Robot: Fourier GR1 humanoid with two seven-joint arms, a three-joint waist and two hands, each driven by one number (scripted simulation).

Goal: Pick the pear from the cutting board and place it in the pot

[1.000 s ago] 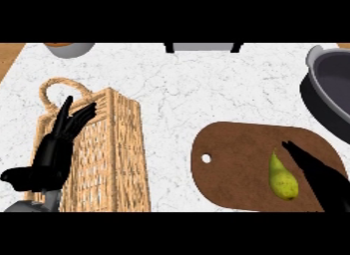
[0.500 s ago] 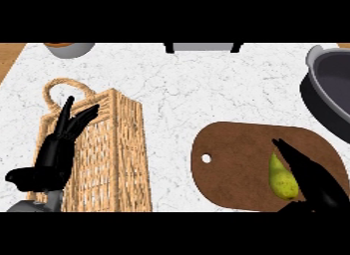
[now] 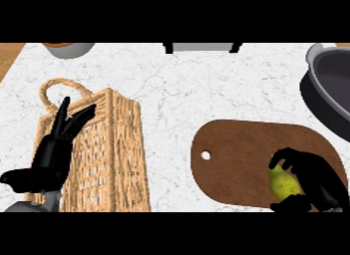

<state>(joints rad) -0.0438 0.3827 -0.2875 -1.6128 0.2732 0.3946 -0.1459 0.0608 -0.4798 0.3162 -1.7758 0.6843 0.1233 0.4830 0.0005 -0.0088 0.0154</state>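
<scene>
The robot's black right hand [image 3: 319,182] curled round the yellow-green pear [image 3: 284,182], which lay lengthwise under its palm on the brown wooden cutting board [image 3: 233,159]; the dark grey pot [image 3: 339,94] stood beyond the fingertips, while the left hand [image 3: 52,154] rested open, far off.

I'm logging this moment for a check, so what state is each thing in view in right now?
pear: lying on the cutting board, right hand curled round it
cutting board: flat on the counter
pot: upright, nothing seen inside
right hand: shut on the pear
left hand: open, fingers straight, over the wicker basket
wicker basket: lying on the counter
</scene>
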